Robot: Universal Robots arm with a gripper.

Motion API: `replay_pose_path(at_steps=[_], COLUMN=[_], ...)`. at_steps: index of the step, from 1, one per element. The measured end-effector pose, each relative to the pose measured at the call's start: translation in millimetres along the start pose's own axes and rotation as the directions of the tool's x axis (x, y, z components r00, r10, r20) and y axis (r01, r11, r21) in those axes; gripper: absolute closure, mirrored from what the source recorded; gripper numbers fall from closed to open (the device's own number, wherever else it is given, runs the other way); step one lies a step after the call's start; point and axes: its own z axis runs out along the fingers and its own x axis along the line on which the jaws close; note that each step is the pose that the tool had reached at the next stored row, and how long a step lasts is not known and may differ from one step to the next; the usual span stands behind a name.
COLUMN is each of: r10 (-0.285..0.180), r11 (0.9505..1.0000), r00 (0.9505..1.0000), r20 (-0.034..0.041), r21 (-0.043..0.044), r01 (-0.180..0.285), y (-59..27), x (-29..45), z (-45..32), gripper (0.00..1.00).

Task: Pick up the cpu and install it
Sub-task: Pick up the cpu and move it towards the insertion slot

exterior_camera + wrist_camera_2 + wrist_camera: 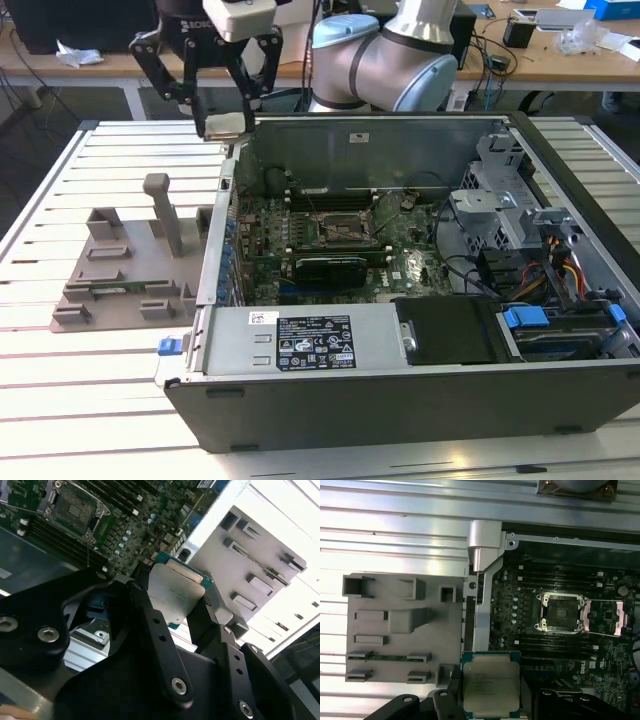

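- Plainly, we see the tool clamped on the cpu. Its two black fingers press opposite edges of the chip, and its silvery top faces the wrist cameras.
- The cpu is off the counter, carried in the air between the fingertips. It hangs roughly above the left wall of the open computer case, beside the grey fixture.
- The open socket lies lower than the tool, down on the motherboard inside the case. It is on the side of the tool away from the grey fixture.
- In the first wrist view the socket is well apart from the cpu, with its retaining frame swung open and its bed bare.
- We judge the chip almost square, so no long axis matters much. Its edges run about parallel with the edges of the socket frame in the first wrist view.
- With one arm on the rig, the held chip and the socket are the only pairing to weigh.
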Motion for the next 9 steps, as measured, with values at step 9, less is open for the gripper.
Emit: replay_pose_path(at_steps=[9], r10=[0.0], r11=[1.0], r00=[1.0], r20=[0.0], r21=[-0.0001], r01=[0.0], y=[-1.0], x=[-33.5], z=[3.5], gripper=[0.46])
